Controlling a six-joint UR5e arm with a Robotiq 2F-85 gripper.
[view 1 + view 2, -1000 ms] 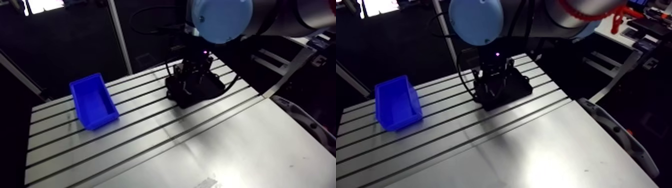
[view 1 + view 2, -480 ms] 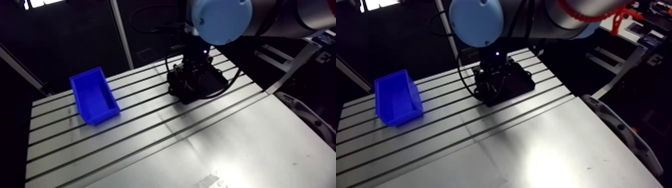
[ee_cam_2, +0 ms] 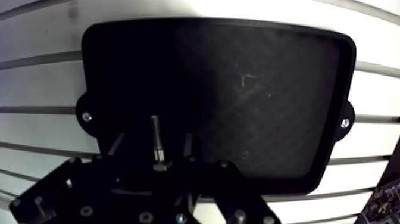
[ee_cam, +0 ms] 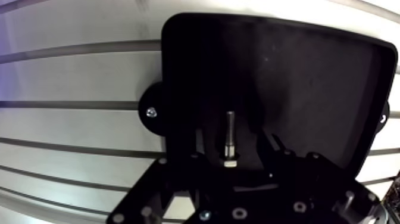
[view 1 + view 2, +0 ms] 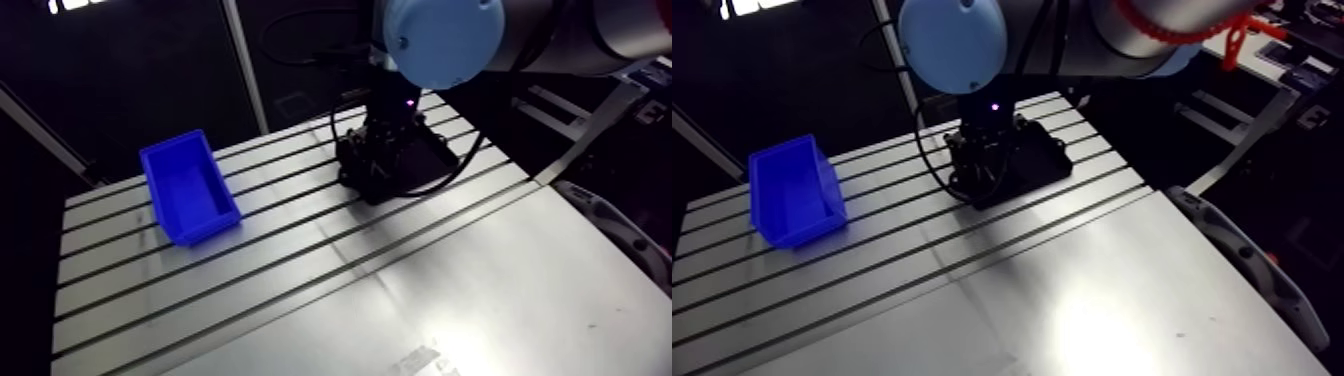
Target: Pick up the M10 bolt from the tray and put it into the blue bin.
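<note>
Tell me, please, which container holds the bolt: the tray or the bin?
The black tray: the bolt sits in it, under the open gripper. The blue bin stands apart.

The arm [image 5: 600,35] is a fat silver tube with a big round light-blue cap [image 5: 440,40]. A tiny purple light [image 5: 407,101] glows on the wrist. The gripper [image 4: 231,154] is black, with small shiny screws [image 4: 240,212].

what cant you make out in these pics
M10 bolt: in the arm view, hidden by the claw.
Black tray: near edge covered by the claw's body in the wrist view.
Blue bin: outside the wrist view; in the arm view it looks empty.
</note>
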